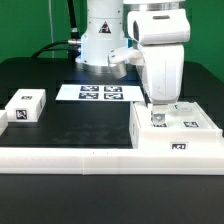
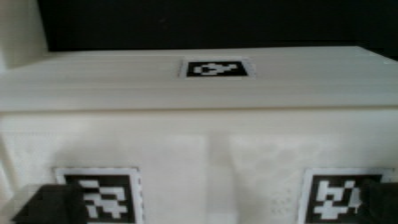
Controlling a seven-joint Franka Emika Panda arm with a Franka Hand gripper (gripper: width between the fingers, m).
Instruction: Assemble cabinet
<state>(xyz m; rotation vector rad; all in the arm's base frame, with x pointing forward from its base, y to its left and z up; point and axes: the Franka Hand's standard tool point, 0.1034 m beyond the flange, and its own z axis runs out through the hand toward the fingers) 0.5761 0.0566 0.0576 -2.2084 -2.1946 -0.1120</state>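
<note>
The cabinet (image 1: 182, 133) is a large white box with black-and-white tags, lying on the black table at the exterior view's right. My gripper (image 1: 160, 116) hangs straight down over its top, near its left part. In the wrist view the cabinet (image 2: 196, 105) fills the picture, with one tag on its upper face and two on the face below. My gripper (image 2: 206, 214) shows there only as dark finger tips at the two lower corners. They stand wide apart, so it is open and nothing is held.
A small white tagged block (image 1: 25, 106) lies at the exterior view's left. The marker board (image 1: 100, 93) lies flat at the back, in front of the arm's base. A long white ledge (image 1: 65, 157) runs across the table.
</note>
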